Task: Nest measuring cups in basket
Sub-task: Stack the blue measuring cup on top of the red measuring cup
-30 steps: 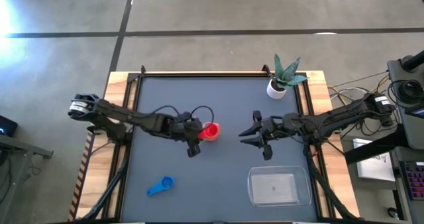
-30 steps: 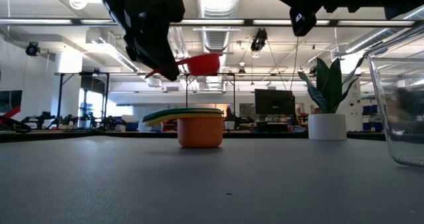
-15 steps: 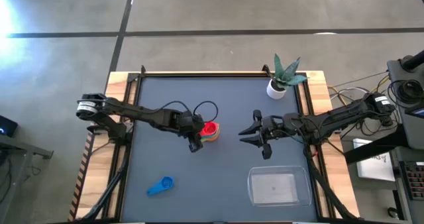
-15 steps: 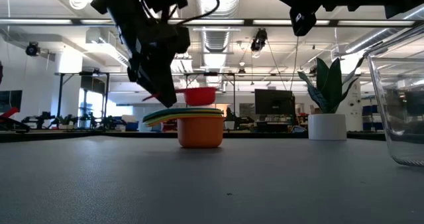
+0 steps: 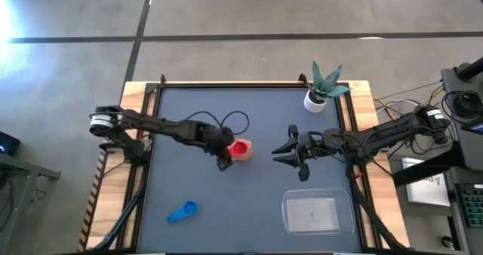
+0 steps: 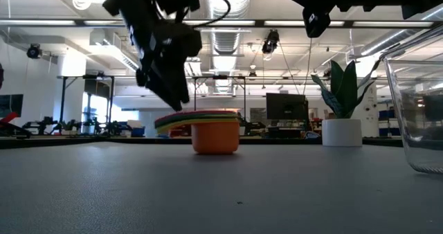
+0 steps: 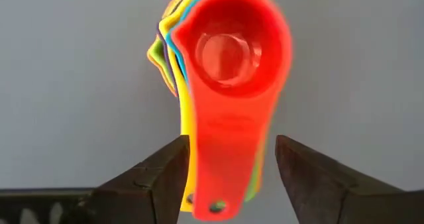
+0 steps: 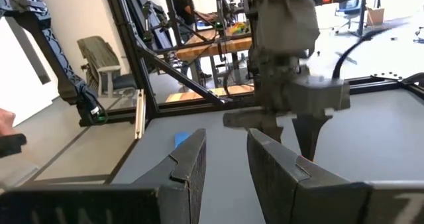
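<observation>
Right now the left hand [image 5: 223, 158] sits at mid-table, just beside the stack of measuring cups [image 5: 240, 150]. Its fingers [image 7: 152, 177] are spread, one on each side of the red cup's handle, with a gap both sides, so nothing is pinched. The red cup [image 7: 232, 65] is nested on top of the stack; yellow, light blue, green and purple edges peek out beneath it in the left wrist view. From the low view the stack [image 6: 208, 127] rests on the table [image 6: 221, 192], orange cup at the bottom, handles fanned out towards the left hand [image 6: 169, 88] just above them.

One blue cup [image 5: 182, 211] lies alone near the front left of the table, well apart from the stack. The basket [image 5: 318, 213] sits at the front right, clear, with no cup in it.

The right hand [image 5: 290, 155] hovers above the table, between the stack and the potted plant [image 5: 321, 89], well apart from both. Its fingers [image 8: 278, 164] stand a little apart, gripping nothing.
</observation>
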You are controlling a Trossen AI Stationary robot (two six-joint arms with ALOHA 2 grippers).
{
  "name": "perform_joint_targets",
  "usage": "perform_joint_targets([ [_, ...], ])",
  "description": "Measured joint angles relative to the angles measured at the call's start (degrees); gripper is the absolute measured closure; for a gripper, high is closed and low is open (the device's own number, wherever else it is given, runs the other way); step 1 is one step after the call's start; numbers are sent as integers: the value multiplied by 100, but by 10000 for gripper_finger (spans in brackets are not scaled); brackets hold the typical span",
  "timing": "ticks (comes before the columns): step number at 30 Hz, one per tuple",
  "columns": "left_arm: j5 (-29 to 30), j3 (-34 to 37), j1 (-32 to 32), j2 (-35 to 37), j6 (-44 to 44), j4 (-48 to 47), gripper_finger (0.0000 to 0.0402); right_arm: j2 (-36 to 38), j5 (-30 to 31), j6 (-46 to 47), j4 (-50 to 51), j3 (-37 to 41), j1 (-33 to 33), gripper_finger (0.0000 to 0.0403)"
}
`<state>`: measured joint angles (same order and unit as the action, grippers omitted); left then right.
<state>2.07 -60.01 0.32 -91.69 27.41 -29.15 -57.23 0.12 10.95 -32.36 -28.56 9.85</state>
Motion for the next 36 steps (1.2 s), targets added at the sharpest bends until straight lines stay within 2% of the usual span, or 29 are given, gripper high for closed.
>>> perform_joint_targets([
  [4,24,-530,-74,199,-123,-770,186,0,-4,-3,7,-2,0,303],
  [7,260,-863,-383,508,-233,-1200,187,8,-9,-7,40,-4,0,303],
  [13,996,-847,-1795,1251,-122,-1910,194,13,-14,-85,56,-4,0,303],
  [18,1279,-240,-3161,1727,870,-2141,197,13,-11,-121,37,-4,0,303],
  [24,1343,754,-4199,1741,3000,-2069,197,13,-9,57,30,-4,0,303],
  [30,1305,1399,-4608,1291,4626,-1742,197,13,6,182,31,-4,2,303],
  [36,931,1668,-4613,817,4860,-889,197,11,114,305,34,-4,2,303],
])
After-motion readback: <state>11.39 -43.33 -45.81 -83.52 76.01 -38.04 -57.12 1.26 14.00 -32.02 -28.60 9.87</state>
